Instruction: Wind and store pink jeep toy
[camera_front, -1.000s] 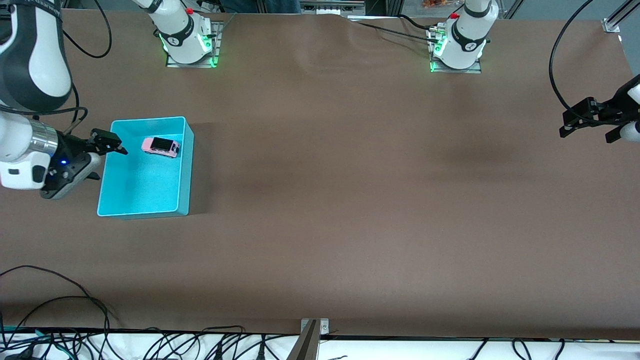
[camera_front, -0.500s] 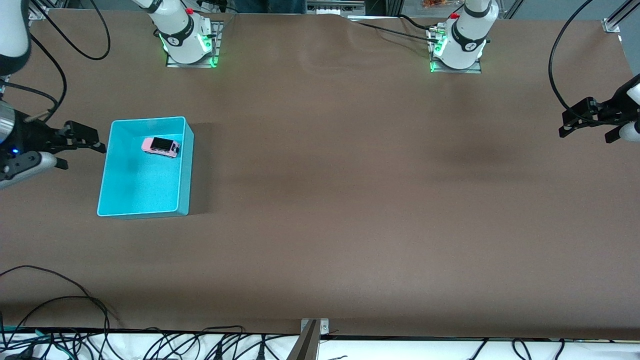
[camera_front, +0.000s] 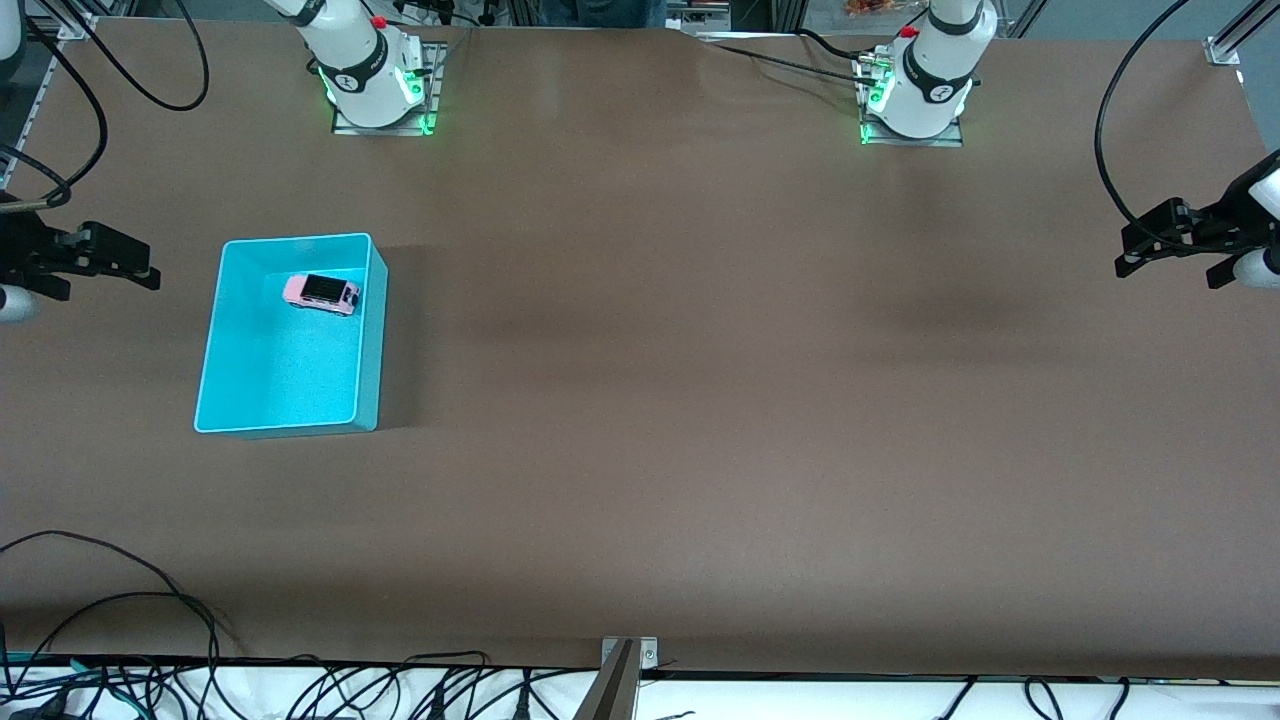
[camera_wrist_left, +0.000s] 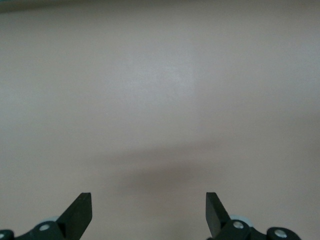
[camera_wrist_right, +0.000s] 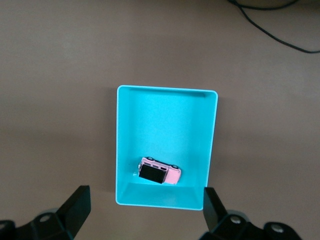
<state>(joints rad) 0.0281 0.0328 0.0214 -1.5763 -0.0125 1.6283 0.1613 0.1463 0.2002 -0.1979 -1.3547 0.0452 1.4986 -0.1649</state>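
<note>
Presently catalogued, front view read as a clock face.

1. Right tool (camera_front: 135, 266): fingers apart, nothing between them. It hangs over bare counter (camera_front: 700, 400) at the 9 o'clock edge, beside the turquoise bin (camera_front: 370, 340) and not touching it.
2. Left tool (camera_front: 1168, 264): fingers apart, empty, over bare counter at the 3 o'clock edge. This arm waits.
3. Pink jeep toy (camera_front: 321, 293): inside the turquoise bin, on its floor, upright on its wheels, black roof panel showing. It sits in the bin's 12 o'clock part, near the 1 o'clock corner, close to the wall.
4. Turquoise bin: on the counter toward the right arm's end, at roughly 9 o'clock, holding only the toy.

Step in hand, as judged: storing looks complete, since the toy lies in the bin and both tools are free. The next move probably calls for no more than parking the arms clear.

Not made out: any winding key or pull-back mechanism, and so whether the toy was wound. Both arms are cut off at the view's edges, with only tool and wrist showing.
</note>
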